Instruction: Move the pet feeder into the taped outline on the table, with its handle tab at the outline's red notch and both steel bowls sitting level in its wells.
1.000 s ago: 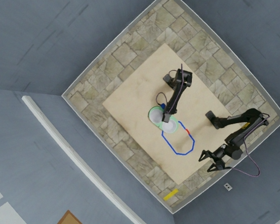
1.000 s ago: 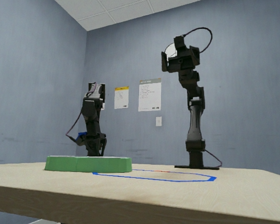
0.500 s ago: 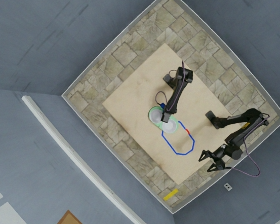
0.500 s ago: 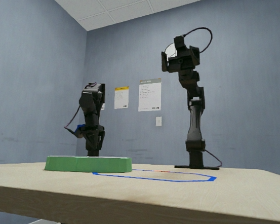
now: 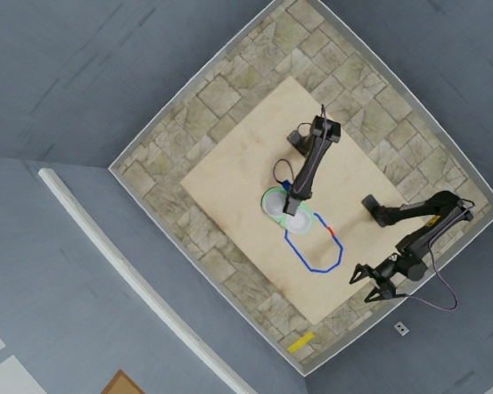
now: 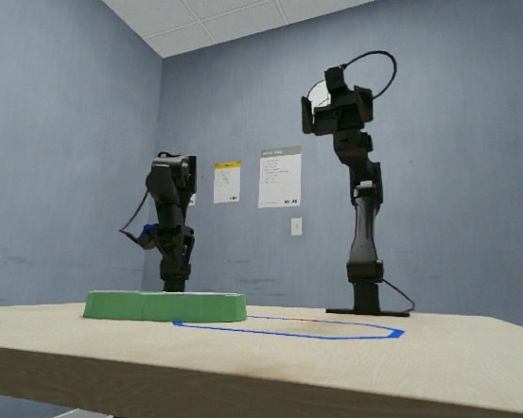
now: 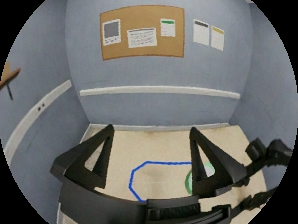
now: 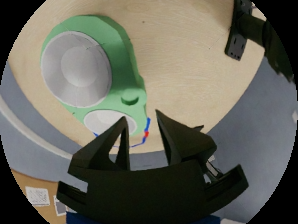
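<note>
The green pet feeder (image 5: 284,216) lies on the table with two steel bowls (image 5: 275,203) (image 5: 299,221) in its wells. One end overlaps a corner of the blue taped outline (image 5: 316,245), whose red notch (image 5: 330,230) is on the side toward the left arm's base. My right gripper (image 5: 291,209) is low over the middle of the feeder. In the right wrist view its fingers stand partly apart at the feeder's end (image 8: 100,76), with table and tape showing between them. My left gripper (image 5: 363,285) is wide open and empty, raised past the table's edge.
The feeder (image 6: 165,305) looks flat on the table in the exterior view, with the outline (image 6: 305,327) beside it. The left arm's base (image 5: 372,205) stands near the notch side. A yellow strip (image 5: 300,342) lies on the stone floor border.
</note>
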Controlling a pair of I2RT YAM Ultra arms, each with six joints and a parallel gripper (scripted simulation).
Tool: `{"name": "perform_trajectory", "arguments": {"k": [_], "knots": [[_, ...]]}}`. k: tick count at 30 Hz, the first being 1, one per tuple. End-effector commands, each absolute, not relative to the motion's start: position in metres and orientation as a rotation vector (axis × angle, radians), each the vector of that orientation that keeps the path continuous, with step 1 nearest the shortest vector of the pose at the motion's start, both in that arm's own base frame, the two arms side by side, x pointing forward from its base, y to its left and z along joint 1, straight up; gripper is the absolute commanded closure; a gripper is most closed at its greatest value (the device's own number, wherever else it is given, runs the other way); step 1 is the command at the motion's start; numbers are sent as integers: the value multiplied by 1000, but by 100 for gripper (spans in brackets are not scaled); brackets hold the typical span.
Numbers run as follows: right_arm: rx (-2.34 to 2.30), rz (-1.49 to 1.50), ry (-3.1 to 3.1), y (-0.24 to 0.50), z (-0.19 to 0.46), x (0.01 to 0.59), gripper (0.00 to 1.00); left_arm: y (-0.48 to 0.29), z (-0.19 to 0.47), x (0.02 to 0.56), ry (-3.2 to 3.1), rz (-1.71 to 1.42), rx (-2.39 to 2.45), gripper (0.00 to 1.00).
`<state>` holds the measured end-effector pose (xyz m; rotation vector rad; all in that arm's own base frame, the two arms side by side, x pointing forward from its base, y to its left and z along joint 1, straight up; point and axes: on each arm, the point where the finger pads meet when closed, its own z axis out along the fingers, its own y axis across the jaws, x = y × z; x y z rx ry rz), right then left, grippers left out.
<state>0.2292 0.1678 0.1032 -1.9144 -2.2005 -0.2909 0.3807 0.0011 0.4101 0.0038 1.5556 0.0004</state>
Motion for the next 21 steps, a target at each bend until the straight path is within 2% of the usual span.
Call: {"name": "perform_trajectory", "arguments": {"k": [1, 4, 16, 21], "knots": [[-1883, -350, -2230, 175, 121, 233, 70, 1, 419, 381, 1561, -3, -20, 0], [-1889, -326, -2220, 174, 117, 233, 70, 0, 442, 372, 1484, -5, -4, 0], [-1898, -324, -2217, 173, 116, 233, 70, 0, 443, 372, 1481, -5, -4, 0], [-1534, -330, -2502, 168, 96, 228, 70, 0, 443, 372, 1481, -5, -4, 0]]}}
